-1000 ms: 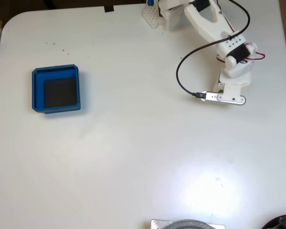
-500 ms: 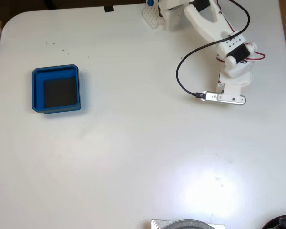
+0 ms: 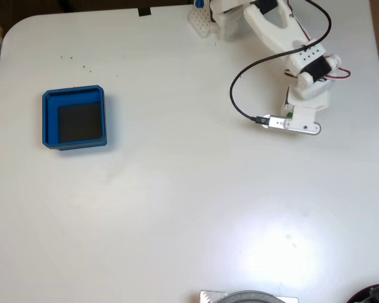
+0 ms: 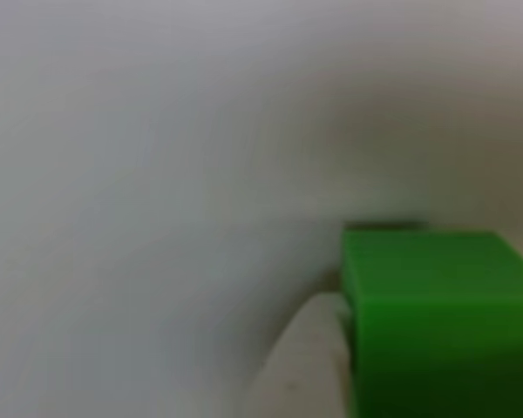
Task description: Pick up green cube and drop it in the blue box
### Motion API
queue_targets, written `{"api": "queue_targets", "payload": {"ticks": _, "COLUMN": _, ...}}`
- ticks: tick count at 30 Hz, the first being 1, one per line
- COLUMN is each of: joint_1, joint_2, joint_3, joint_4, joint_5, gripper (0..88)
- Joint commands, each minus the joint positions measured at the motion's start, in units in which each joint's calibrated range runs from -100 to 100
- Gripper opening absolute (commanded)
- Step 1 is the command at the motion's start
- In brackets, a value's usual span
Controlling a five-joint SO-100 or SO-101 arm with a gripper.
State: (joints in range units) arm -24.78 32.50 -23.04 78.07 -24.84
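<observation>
**A:** Close up, in the other view, the green cube [image 4: 436, 318] is huge and blurred at the lower right, with a pale curved piece just to its left. That could be one finger of the jaws, though I can't be sure.

**B:** So is it held?

**A:** I can't tell. Nothing here shows whether the jaws are apart or clamped on it. In the fixed view the arm's wrist [image 3: 308, 88] covers that spot, and only a speck of green peeks out by its left edge, at the right side of the worktop [image 3: 189, 208].

**B:** Which step would you call it, then?

**A:** The pick-up, I'd judge. The cube is right at the arm's tip, far from where it belongs.

**B:** And the blue box [image 3: 48, 120]?

**A:** Way over on the left of the worktop in the fixed view, well apart from the arm, its dark floor bare.

**B:** So what does the next move need?

**A:** A firm hold, I'd say, then a lift clear of the worktop and a long sweep across to the left, stopping over the box's floor rather than its raised walls before letting go.
</observation>
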Motion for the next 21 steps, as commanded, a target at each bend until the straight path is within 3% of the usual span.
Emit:
{"api": "queue_targets", "payload": {"ticks": 1, "joint_1": 2.1, "joint_2": -11.7, "joint_3": -3.0, "joint_4": 6.6, "joint_5": 0.2, "gripper": 1.0}}
{"api": "queue_targets", "payload": {"ticks": 8, "joint_1": 8.2, "joint_2": -23.5, "joint_3": -2.9, "joint_4": 14.1, "joint_5": 3.6, "gripper": 1.0}}
{"api": "queue_targets", "payload": {"ticks": 15, "joint_1": 23.7, "joint_2": -32.6, "joint_3": -2.9, "joint_4": 15.9, "joint_5": 6.8, "gripper": 1.1}}
{"api": "queue_targets", "payload": {"ticks": 21, "joint_1": 36.2, "joint_2": -32.5, "joint_3": -2.9, "joint_4": 15.6, "joint_5": 6.6, "gripper": 1.2}}
